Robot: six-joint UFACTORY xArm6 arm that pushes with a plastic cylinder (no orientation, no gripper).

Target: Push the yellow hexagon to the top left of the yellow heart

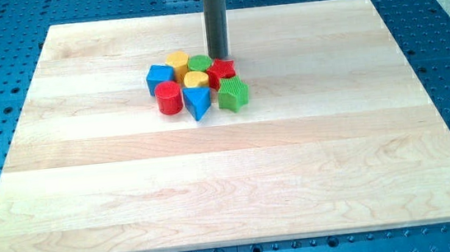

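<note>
The yellow hexagon [177,63] sits at the top of a tight cluster, just left of a green round block [200,62]. The yellow heart [196,80] lies in the cluster's middle, below and right of the hexagon. My tip [218,56] stands at the cluster's upper right, right beside the green round block and just above the red star-like block [221,69]. It is apart from the yellow hexagon, to its right.
A blue block [159,77] lies at the cluster's left, a red cylinder [168,97] at lower left, a blue triangle [197,103] at the bottom, a green block [233,94] at lower right. The wooden board [231,191] lies on a blue perforated table.
</note>
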